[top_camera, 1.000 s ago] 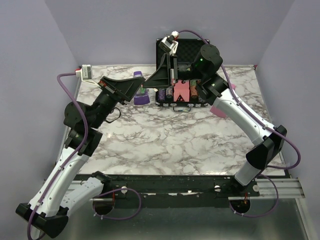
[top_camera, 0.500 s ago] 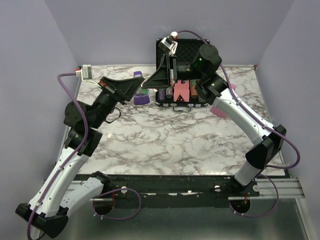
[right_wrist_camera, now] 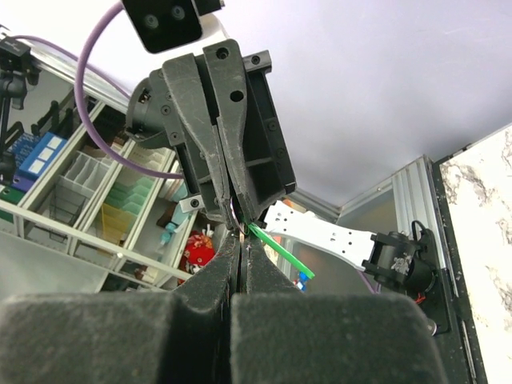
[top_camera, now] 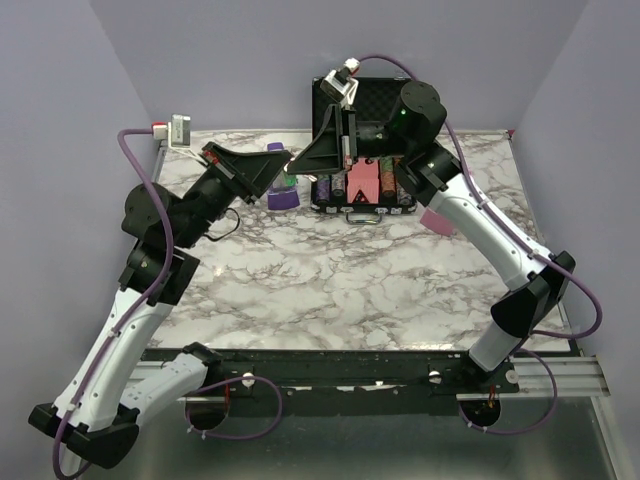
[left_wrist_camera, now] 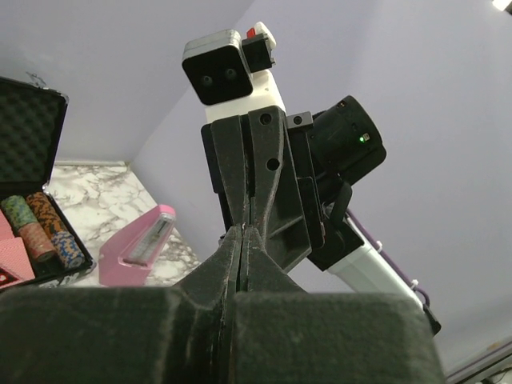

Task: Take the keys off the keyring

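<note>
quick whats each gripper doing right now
left gripper: fingers closed, what they pinch is hidden
right gripper: fingers closed, apparently on the small bright green plastic keyring tag, held in the air

Plain lavender walls [top_camera: 200, 60] enclose a white, grey-veined marble table [top_camera: 330, 290] at centre frame; shelves of storage bins [right_wrist_camera: 88, 184] fill the right wrist view's left side.
</note>
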`<action>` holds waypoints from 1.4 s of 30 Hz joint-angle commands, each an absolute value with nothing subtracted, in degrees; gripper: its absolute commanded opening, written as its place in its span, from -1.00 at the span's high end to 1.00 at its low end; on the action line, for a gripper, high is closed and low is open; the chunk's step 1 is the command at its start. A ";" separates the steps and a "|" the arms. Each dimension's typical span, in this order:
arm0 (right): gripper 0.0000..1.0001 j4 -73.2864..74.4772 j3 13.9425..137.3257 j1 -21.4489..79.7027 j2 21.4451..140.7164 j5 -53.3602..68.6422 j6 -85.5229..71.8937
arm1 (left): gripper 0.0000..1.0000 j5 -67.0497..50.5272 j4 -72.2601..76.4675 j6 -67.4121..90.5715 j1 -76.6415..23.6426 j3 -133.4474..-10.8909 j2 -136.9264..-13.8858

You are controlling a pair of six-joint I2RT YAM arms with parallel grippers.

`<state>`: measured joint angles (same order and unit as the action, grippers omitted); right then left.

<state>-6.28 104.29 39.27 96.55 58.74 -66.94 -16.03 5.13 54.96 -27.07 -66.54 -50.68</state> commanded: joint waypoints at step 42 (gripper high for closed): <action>0.99 21.80 106.88 39.99 95.89 62.23 -46.93 | 1.00 -43.59 -20.30 38.41 -27.33 -84.28 -61.96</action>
<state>17.54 107.42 38.02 94.70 64.36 -49.60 -34.48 -19.16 39.88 -25.93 -82.70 -59.81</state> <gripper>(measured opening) 0.010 0.010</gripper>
